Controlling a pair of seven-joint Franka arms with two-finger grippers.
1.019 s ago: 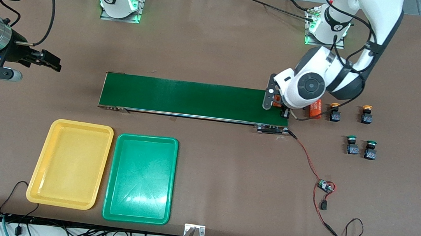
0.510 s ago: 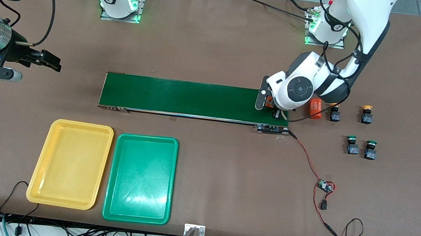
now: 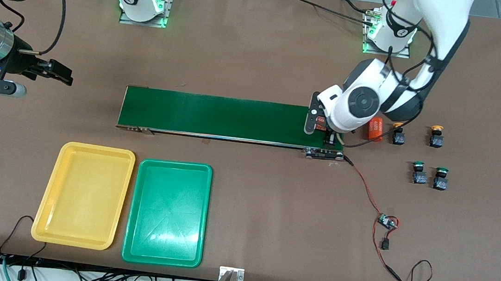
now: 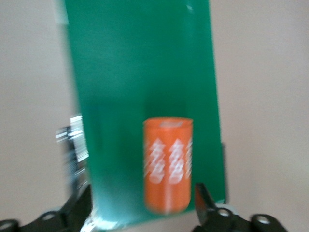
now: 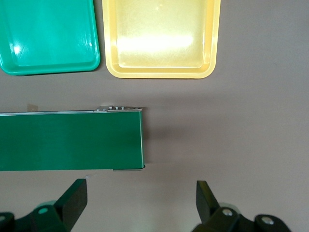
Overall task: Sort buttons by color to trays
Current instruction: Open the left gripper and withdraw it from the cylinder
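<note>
Two yellow-capped buttons [image 3: 436, 136] [image 3: 398, 134] and two green-capped buttons [image 3: 418, 173] [image 3: 441, 178] stand on the table at the left arm's end, past the conveyor. The yellow tray [image 3: 84, 195] [image 5: 161, 38] and the green tray [image 3: 167, 213] [image 5: 48, 36] lie side by side near the front camera, both bare. My left gripper [image 3: 324, 130] [image 4: 142, 193] hangs open over the belt's end, its fingers either side of an orange cylinder [image 4: 166, 164] lying on the belt without touching it. My right gripper [image 3: 59, 73] [image 5: 141, 188] waits open above bare table off the belt's other end.
The long dark-green conveyor belt [image 3: 225, 117] [image 5: 67, 140] crosses the middle of the table. A second orange cylinder [image 3: 375, 128] lies between the belt's end and the yellow buttons. A red-and-black cable with a small circuit board [image 3: 386, 221] trails from the conveyor toward the front edge.
My left gripper carried the orange cylinder a little along the belt, then opened; the cylinder now rests on the belt. The right arm has not moved.
</note>
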